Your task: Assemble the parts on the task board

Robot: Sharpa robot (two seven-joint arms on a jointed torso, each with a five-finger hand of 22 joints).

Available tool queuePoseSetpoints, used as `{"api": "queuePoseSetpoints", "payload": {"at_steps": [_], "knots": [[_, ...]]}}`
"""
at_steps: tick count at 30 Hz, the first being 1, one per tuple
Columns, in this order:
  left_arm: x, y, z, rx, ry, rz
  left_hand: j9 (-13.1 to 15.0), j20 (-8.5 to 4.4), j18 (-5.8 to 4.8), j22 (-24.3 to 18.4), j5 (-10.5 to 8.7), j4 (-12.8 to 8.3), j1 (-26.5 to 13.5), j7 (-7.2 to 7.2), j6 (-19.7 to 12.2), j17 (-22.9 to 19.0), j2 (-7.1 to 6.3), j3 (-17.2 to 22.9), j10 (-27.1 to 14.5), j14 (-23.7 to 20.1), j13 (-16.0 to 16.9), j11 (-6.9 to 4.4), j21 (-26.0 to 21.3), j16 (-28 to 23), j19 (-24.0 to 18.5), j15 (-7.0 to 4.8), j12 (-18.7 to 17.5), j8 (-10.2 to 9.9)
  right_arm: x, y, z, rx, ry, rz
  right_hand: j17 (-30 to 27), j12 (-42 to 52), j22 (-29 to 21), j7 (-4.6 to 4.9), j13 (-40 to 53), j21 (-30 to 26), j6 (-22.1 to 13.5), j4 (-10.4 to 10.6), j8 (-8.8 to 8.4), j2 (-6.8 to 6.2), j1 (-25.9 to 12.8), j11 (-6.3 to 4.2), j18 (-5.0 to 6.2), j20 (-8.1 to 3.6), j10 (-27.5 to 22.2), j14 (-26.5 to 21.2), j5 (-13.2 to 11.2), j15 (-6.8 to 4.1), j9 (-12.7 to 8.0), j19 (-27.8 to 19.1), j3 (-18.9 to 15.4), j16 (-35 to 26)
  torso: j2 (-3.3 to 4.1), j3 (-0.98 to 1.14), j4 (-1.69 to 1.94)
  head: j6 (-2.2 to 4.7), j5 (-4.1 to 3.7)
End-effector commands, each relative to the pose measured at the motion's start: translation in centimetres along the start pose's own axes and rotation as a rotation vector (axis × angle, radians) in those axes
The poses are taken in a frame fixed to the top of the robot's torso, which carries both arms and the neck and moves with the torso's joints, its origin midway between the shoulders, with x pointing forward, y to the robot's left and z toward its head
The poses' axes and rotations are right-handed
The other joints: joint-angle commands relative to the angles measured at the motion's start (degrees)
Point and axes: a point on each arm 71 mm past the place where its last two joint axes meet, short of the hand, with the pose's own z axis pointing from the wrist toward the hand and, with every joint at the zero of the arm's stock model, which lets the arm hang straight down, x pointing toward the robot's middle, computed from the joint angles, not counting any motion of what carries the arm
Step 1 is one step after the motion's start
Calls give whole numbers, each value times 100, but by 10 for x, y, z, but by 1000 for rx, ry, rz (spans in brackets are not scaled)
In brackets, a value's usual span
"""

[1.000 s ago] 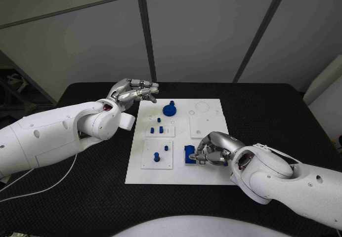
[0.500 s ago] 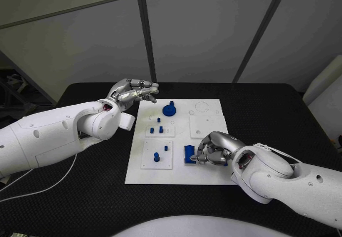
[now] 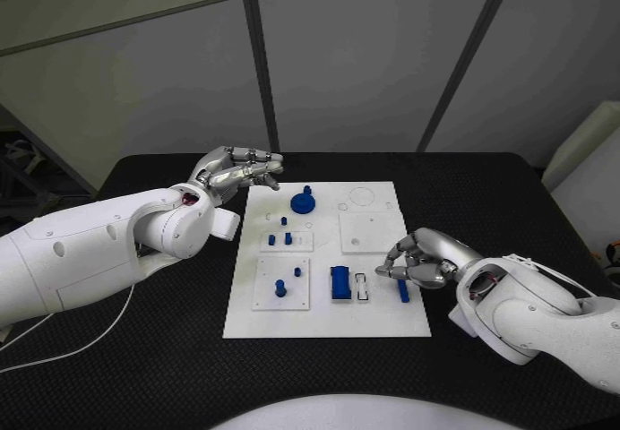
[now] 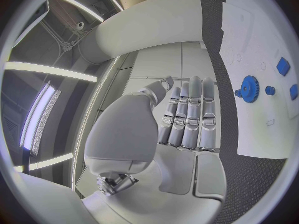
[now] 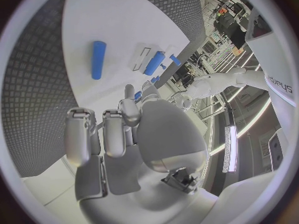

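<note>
The white board (image 3: 388, 313) lies mid-counter (image 3: 517, 197). The right hand (image 3: 420, 260) hovers over its right edge, fingers curled, holding nothing; a blue bar (image 3: 403, 290) lies just beneath. The left hand (image 3: 239, 167) sits at the board's far left corner, fingers extended, empty.

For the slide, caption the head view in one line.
Right hand hovers by a blue bar lying on the task board; left hand waits at the board's far corner.

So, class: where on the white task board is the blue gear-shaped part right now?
In the head view, the blue gear-shaped part sits at the far left of the white task board, just right of the left hand, apart from its fingers.
</note>
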Motion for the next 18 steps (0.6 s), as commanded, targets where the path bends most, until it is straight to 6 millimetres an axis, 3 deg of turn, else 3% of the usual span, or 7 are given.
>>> {"api": "queuePoseSetpoints", "payload": {"at_steps": [1, 3, 8, 18], "knots": [[2, -1, 0, 7, 11, -5, -1, 34, -64, -9, 37, 7, 8, 14, -9, -6, 59, -31, -48, 14, -6, -11, -22, -30, 1, 22, 25, 3, -7, -8, -5, -12, -2, 13, 299, -45, 1074, 43, -10, -6, 46, 4, -100, -4, 90, 32, -78, 29, -16, 377, -24, 39, -99, 193, 40, -32, 0, -10, -11, 8, -42], [2, -2, 0, 8, 12, -6, -1, 35, -64, -9, 36, 7, 7, 14, -9, -6, 58, -32, -48, 14, -6, -11, -22, -30, 1, 22, 25, 3, -12, -16, -8, 4, -10, -22, 300, -53, 1083, 50, -13, 2, 85, 5, -162, -13, 108, 35, -81, 35, -10, 377, -30, 44, -165, 201, 37, -32, -1, -16, -14, 14, -66], [3, -2, 0, 9, 13, -6, -1, 36, -65, -11, 35, 9, 1, 14, -11, -8, 54, -38, -50, 14, -6, -11, -25, -30, 1, 23, 27, 3, -18, -29, -13, 41, -15, -82, 302, 18, 1106, 36, 46, 21, 201, 34, -220, -24, 97, 30, -88, 39, 49, 377, -20, 42, -248, 222, 19, -31, 0, 9, -23, 17, -113], [3, -2, 0, 10, 15, -7, -1, 36, -65, -11, 35, 9, 1, 14, -11, -8, 54, -38, -50, 14, -6, -11, -25, -30, 1, 23, 27, 3, -12, -36, -13, 81, 31, -145, 286, 85, 1107, 10, 111, 20, 394, 140, -269, -171, -49, 11, -87, 27, 107, 373, -30, 26, -344, 222, -125, -44, 2, 4, 3, 17, -171]]}}
